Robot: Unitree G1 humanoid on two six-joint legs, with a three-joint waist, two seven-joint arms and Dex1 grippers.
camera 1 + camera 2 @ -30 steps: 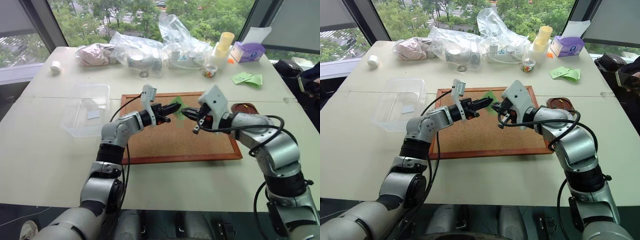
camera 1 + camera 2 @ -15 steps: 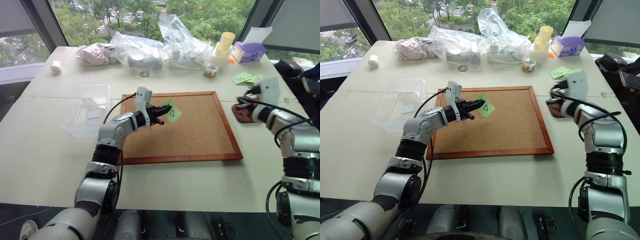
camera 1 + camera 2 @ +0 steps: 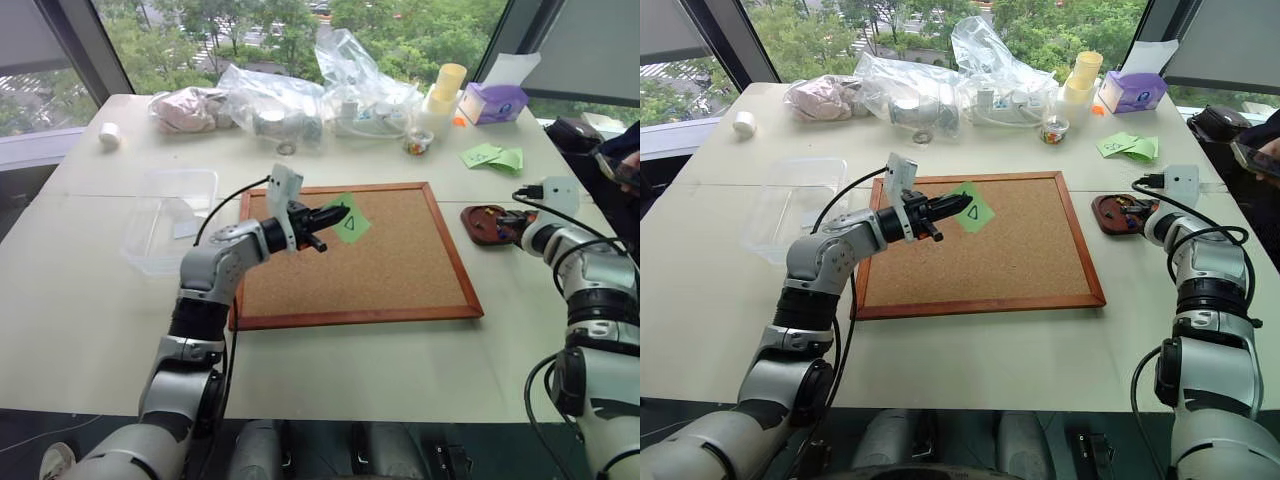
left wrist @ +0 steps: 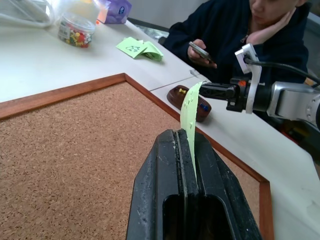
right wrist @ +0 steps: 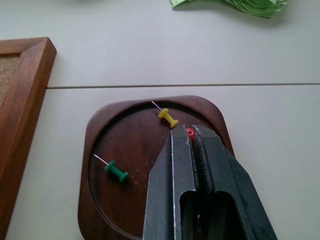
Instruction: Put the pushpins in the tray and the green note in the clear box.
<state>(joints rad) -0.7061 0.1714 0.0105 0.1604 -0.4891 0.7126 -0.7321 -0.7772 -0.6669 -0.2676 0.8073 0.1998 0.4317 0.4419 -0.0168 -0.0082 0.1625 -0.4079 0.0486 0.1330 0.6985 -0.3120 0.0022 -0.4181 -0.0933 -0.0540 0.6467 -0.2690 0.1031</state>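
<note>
Pinching the green note [image 3: 351, 221] by one edge, the left tool [image 3: 322, 216] is clenched on it and holds it in the air above the middle part of the cork board [image 3: 380, 270]. From the left wrist the note [image 4: 189, 116] appears edge-on, a thin strip rising from between the closed fingers, so its handwritten mark cannot be read there; the head views show one dark mark on its face.

The right tool [image 5: 192, 136] hangs over the tray [image 5: 117, 145], which sits on the table [image 3: 90, 310] just beside the board's right frame. Its fingers are pressed together on a small red pushpin [image 5: 190, 132], of which only the head peeks out at the tips; the pin's shaft is hidden. A yellow pushpin [image 5: 168, 118] and a green pushpin [image 5: 116, 171] lie in the tray, apart from each other. The tray's near edge is cut off in that view, and the fingers cover part of its floor.

The clear box [image 3: 170, 217] rests on the table to the left of the board, partly hidden behind the left arm; its contents are hard to make out.
</note>
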